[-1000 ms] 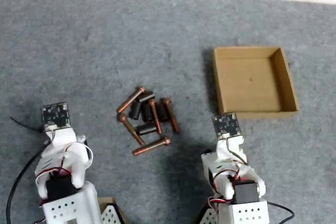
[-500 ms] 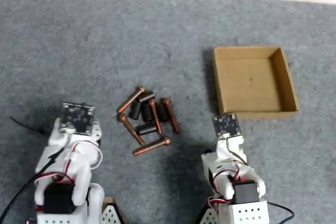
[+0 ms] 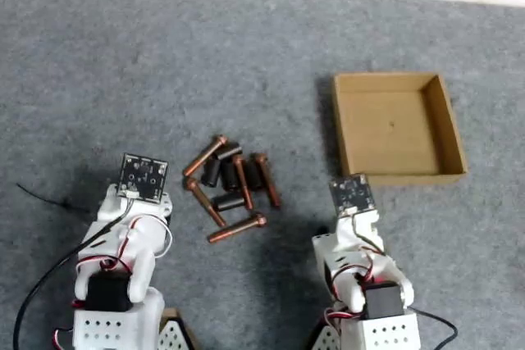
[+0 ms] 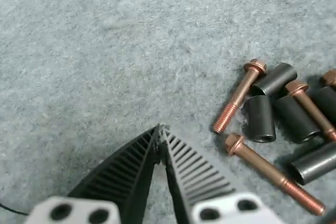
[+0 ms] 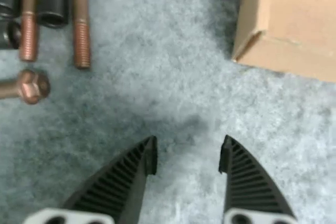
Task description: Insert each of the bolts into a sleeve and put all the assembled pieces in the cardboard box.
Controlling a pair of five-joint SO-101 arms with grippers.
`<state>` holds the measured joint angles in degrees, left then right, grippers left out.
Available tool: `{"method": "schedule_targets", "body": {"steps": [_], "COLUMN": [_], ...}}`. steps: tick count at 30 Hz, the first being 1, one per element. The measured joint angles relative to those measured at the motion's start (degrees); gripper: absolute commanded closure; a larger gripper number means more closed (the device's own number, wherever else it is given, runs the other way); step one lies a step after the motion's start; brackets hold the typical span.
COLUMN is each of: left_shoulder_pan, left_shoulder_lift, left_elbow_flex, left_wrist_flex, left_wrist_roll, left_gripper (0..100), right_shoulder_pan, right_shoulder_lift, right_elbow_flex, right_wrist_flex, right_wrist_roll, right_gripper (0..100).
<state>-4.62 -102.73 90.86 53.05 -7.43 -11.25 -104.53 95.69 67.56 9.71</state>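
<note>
Several copper bolts (image 3: 236,228) and black sleeves (image 3: 232,175) lie heaped mid-table, loose and unassembled. The left wrist view has several bolts (image 4: 239,96) and sleeves off to the right. My left gripper (image 4: 160,129) is shut with nothing in it, hovering over bare carpet just left of the heap; its arm (image 3: 131,227) stands at the lower left. My right gripper (image 5: 187,155) is open over bare carpet, between a bolt head (image 5: 30,85) and the corner of the cardboard box (image 5: 294,19). The cardboard box (image 3: 351,133) sits at the upper right with nothing inside.
Grey carpet (image 3: 123,63) covers the table. The right arm (image 3: 361,268) stands at the lower right, just below the box's near corner. A black cable (image 3: 37,194) trails at the left edge.
The left arm has swung right and forward toward the heap of bolts. The right arm has barely shifted. The bolts, sleeves and box have stayed put.
</note>
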Motion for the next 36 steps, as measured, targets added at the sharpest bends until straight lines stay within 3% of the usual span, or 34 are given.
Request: {"method": "schedule_targets", "body": {"steps": [6,9,14,18,29,36], "left_shoulder_pan": [-3.34,-3.78,-3.78,-3.78,-4.22,-4.22], "left_shoulder_lift": [0.0,0.0,0.0,0.0,0.0,0.0], "left_elbow_flex": [0.0,0.0,0.0,0.0,0.0,0.35], "left_wrist_flex": [0.0,0.0,0.0,0.0,0.0,-0.35], "left_wrist_roll": [0.0,0.0,0.0,0.0,0.0,0.0], "left_gripper": [99,99,99,99,99,99], "right_shoulder_pan": [6.95,6.68,-6.15,-14.24,-27.08,-30.86], "right_shoulder_lift": [0.0,0.0,5.63,22.95,78.07,97.05], "right_elbow_flex": [-0.09,-2.73,-12.92,-18.64,-49.32,-61.89], "right_wrist_flex": [-3.34,-4.66,-5.45,-10.55,-17.67,-17.76], "right_wrist_roll": [13.54,9.14,5.63,2.37,1.58,6.95], "right_gripper": [81.4,81.4,81.4,81.3,81.1,81.1]}}
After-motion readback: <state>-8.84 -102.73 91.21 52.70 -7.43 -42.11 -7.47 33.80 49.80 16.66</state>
